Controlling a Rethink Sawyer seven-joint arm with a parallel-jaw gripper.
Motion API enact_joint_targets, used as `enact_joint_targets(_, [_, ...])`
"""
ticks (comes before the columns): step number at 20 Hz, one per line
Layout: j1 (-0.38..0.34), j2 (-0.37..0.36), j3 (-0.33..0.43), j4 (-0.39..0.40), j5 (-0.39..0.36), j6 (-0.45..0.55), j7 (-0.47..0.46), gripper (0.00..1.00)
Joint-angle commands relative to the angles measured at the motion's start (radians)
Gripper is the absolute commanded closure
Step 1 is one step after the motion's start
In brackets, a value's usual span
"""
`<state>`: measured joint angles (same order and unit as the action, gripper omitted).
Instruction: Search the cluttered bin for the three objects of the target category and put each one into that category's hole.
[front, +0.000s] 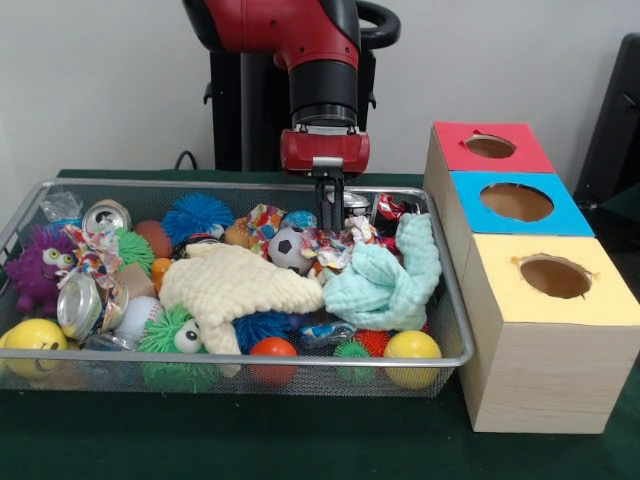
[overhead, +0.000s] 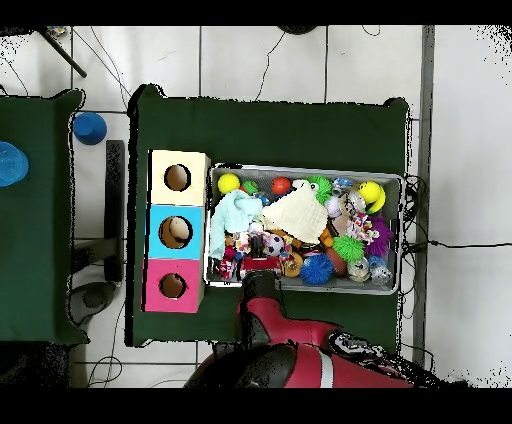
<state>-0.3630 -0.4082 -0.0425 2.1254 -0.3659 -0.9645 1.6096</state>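
I see a plain pale wall (front: 100, 90) behind my green-covered table (front: 250, 440); overhead, white floor tiles (overhead: 465, 150) with trailing cables, and a second green table (overhead: 35, 220) alongside

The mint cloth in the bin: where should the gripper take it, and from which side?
Probably from straight above, at the raised bunched fold near the middle of the mint cloth. It lies crumpled on top of the clutter at the end of the bin nearest the boxes, so nothing covers it, and a fold gives the gripper something to pinch. Its flat edges hang among balls and look harder to take.
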Motion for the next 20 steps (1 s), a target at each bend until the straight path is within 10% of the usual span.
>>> enact_joint_targets(1, [-0.008,0.013,0.021,-0.147,0.055,-0.067,0.170,1.00])
enact_joint_targets(20, [-0.211,-0.363,0.201,-0.033,-0.196,0.450,0.225,1.00])
